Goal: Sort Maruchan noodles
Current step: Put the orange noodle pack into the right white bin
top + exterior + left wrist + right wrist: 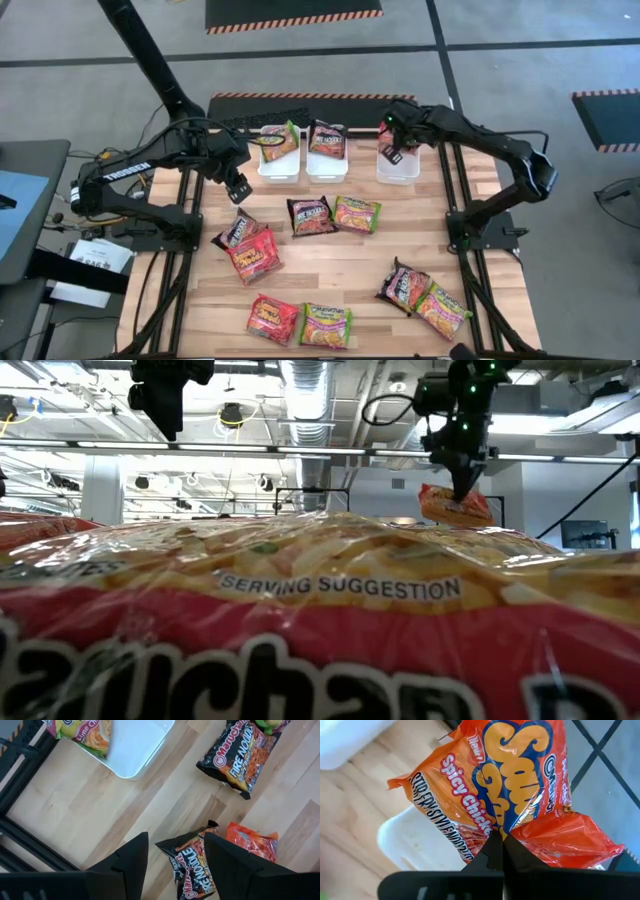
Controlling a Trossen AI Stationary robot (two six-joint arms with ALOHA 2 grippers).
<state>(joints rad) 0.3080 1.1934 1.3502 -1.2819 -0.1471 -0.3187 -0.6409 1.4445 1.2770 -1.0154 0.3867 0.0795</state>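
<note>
My right gripper (390, 152) is shut on a red-orange noodle packet (520, 780) and holds it over the right white tray (400, 172). The left tray (279, 165) holds a green-yellow packet (281, 140), and the middle tray (327, 165) holds a dark one (327, 138). My left gripper (238, 188) hangs open above the table. A dark packet (192, 865) lies flat on the wood below its fingers, overlapping a red one (252, 842). My right gripper pinches the red-orange packet between its two fingers at a crumpled spot on its wrapper (506, 826). The fingers come from above, slanting down. The packet (455, 508) hangs tilted below the fingertips, clear of the tray (420, 845) under it.
Several more packets lie on the wood: a dark one (311, 215) and a green one (357, 213) at the middle, red (272, 318) and green (326, 325) at the near edge, dark (404, 285) and green (443, 308) at near right. One packet (320, 620) fills the lower half of the low view.
</note>
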